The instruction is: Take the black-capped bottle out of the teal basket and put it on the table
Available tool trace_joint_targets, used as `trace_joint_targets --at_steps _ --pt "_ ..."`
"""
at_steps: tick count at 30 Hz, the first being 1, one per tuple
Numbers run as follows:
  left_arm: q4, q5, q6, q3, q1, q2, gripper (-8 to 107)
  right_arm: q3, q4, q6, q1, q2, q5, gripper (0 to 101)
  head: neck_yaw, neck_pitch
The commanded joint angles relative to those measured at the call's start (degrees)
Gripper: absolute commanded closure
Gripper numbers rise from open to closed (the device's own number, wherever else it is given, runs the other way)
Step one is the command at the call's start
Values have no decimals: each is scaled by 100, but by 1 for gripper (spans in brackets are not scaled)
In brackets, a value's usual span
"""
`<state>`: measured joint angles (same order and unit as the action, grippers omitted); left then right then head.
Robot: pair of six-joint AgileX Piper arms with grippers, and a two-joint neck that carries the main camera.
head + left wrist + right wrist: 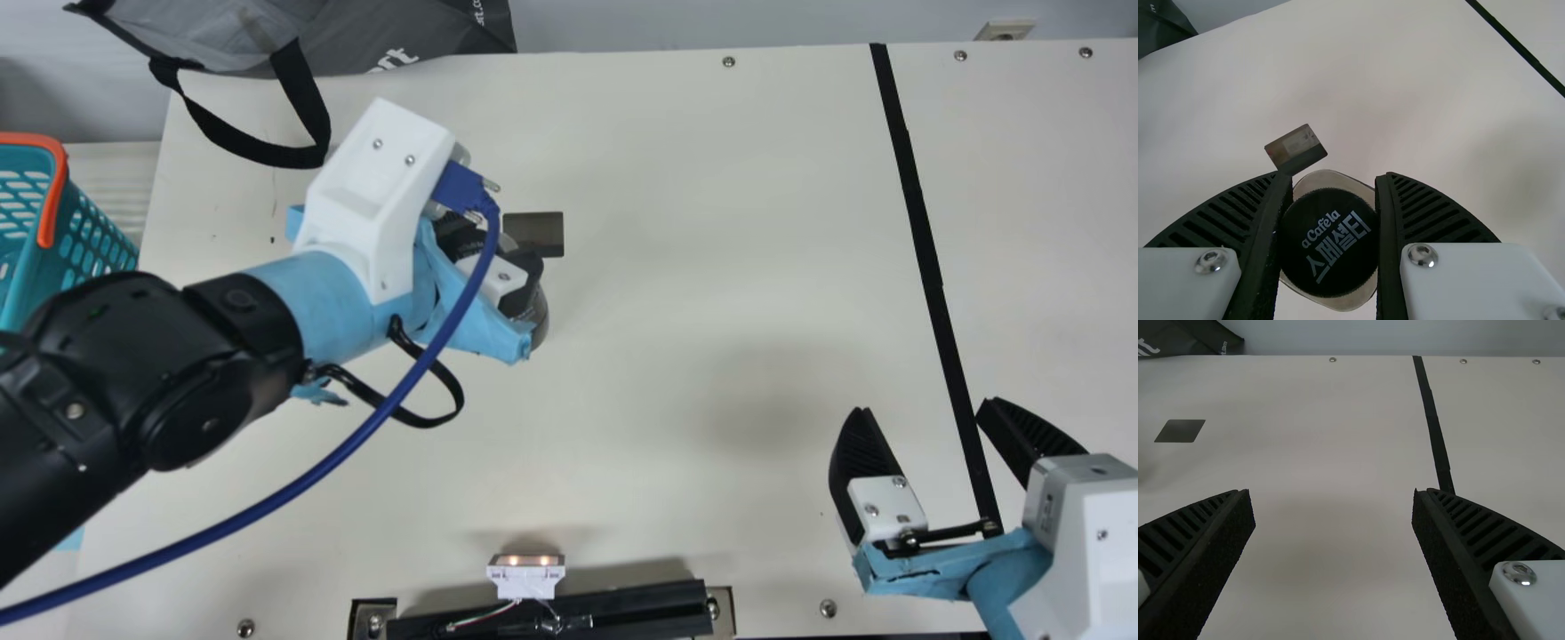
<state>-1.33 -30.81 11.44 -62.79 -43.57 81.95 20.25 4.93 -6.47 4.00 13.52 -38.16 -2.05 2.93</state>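
Black-capped bottle (1329, 242) snug in left claw (508, 258), fingers cap-width apart.

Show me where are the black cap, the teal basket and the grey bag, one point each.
Black cap (1329, 241), left wrist view, middle of its top.
Teal basket (86, 233), main view, its side wall.
Grey bag (427, 28), main view, its dark side.
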Motion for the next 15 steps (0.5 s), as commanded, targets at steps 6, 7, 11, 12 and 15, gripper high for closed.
trace_joint_targets --at_steps 6,7,11,12,15 --pt "165 25 -309 28 -85 91 99 0 0 0 0 0 0 10 47 -21" --pt "202 30 -379 37 -99 101 99 0 0 0 0 0 0 10 47 -21" --pt "402 49 -705 93 -119 115 99 0 0 0 0 0 0 10 47 -21" --pt "458 56 -789 112 -115 115 99 0 0 0 0 0 0 10 47 -21" --pt "616 73 -1022 157 -91 114 99 0 0 0 0 0 0 10 47 -21"
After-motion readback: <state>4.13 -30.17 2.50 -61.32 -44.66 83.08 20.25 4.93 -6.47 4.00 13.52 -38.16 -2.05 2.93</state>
